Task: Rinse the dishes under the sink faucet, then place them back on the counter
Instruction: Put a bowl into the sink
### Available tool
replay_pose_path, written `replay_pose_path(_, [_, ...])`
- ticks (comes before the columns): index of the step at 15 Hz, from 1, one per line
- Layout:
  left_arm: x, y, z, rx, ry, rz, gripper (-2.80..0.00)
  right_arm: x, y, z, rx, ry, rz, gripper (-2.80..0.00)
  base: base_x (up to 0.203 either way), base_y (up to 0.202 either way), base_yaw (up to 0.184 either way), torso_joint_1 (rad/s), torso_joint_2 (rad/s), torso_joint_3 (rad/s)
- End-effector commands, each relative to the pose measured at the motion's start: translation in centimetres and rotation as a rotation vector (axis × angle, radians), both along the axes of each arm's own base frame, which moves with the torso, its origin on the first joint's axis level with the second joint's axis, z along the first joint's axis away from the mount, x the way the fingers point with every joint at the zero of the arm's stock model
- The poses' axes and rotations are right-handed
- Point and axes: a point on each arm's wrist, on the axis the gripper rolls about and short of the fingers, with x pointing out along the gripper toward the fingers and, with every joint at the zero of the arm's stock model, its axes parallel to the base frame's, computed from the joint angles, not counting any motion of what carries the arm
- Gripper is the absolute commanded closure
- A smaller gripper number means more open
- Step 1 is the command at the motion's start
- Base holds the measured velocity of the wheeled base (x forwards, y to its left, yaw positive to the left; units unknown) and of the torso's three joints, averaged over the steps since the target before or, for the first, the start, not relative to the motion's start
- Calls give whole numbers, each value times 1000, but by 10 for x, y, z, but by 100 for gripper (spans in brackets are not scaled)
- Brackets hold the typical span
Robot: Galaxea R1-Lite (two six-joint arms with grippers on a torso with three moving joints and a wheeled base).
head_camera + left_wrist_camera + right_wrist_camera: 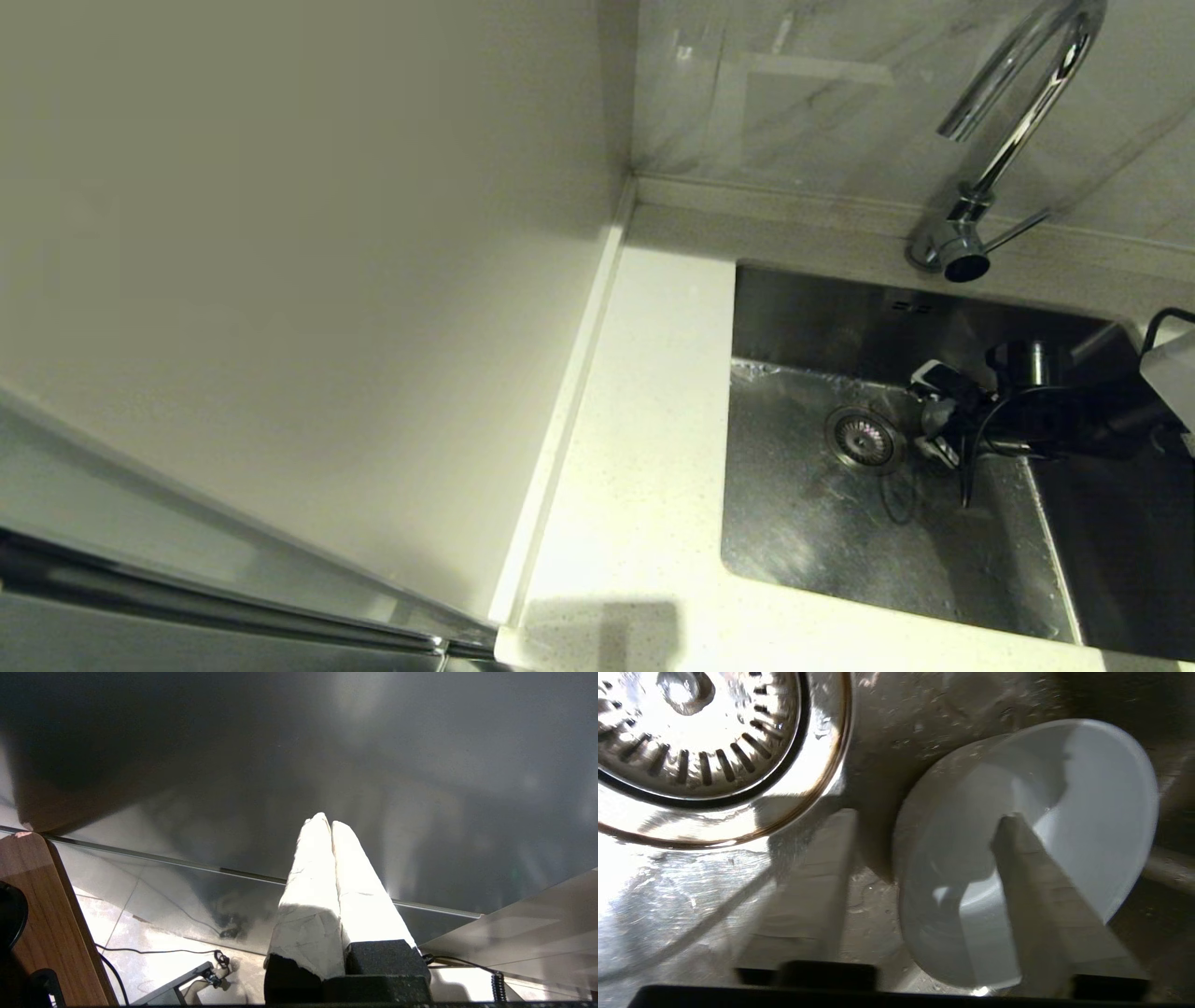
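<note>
Wet steel sink [803, 523], drain [691, 742] near | our right gripper [924, 826] low inside, jaws apart astride the rim of 1 pale bowl [1087, 788] on the floor | left gripper [331, 826] parked, jaws together | risk: we close on slick, tilted rim, bowl skids or flips

I am looking into what reads as a home kitchen. A brushed stainless-steel sink [803, 523] is sitting sunk into a pale speckled counter [644, 448], with a round slotted drain strainer [863, 439] lying in its wet floor. A tall chrome gooseneck faucet [1013, 140] is rising from the back ledge against a marble-patterned backsplash [822, 103]. A plain cabinet side [308, 280] is closing off the counter's left end, and a tiled floor [154, 933] is showing below.
</note>
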Motion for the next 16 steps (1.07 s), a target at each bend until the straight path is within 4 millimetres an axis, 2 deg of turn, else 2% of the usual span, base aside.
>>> replay_pose_path(1, [0,0,0,0,1,1,0,-14,4,42,-3,-62,-10,-280,0,0,0,0,0,0])
replay_pose_path(2, [0,0,-1,0,3,1,0,-25,7,68,6,-94,-22,-280,0,0,0,0,0,0])
replay_pose_path(4, [0,0,-1,0,2,1,0,-61,15,130,35,-155,-54,-280,0,0,0,0,0,0])
replay_pose_path(6, [0,0,-1,0,2,1,0,-106,22,186,66,-186,-95,-280,0,0,0,0,0,0])
replay_pose_path(8, [0,0,-1,0,3,1,0,-153,21,230,86,-192,-156,-280,0,0,0,0,0,0])
replay_pose_path(10, [0,0,-1,0,3,1,0,-192,15,256,98,-96,-257,-280,0,0,0,0,0,0])
replay_pose_path(12, [0,0,-1,0,3,1,0,-220,14,273,36,-23,-397,-280,0,0,0,0,0,0])
replay_pose_path(14, [0,0,-1,0,3,1,0,-235,13,278,-34,14,-510,-280,0,0,0,0,0,0])
replay_pose_path(16, [0,0,-1,0,3,1,0,-246,9,273,-46,92,-570,-280,0,0,0,0,0,0])
